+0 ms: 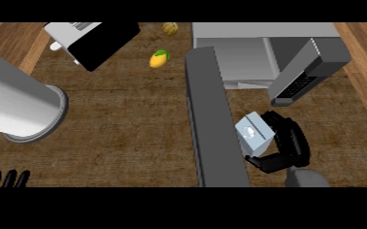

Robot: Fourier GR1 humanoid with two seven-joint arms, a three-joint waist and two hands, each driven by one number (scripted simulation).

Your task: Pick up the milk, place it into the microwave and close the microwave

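Note:
A grey-white milk carton [254,133] with a white mark on its top is held above the counter, just right of the open microwave door [211,121]. My right hand [287,145] is curled round the carton from the right and below. The microwave [265,53] stands at the back right with its cavity open toward me and its control panel [305,75] at the right. Only the fingertips of my left hand [14,178] show at the lower left edge, pointing up.
A large steel pot [25,106] stands at the left. A toaster-like appliance [90,41] sits at the back left. A yellow-green fruit [158,58] and a small brownish item [170,28] lie to the left of the door's far end. The wooden counter edge [22,43] runs along the far left.

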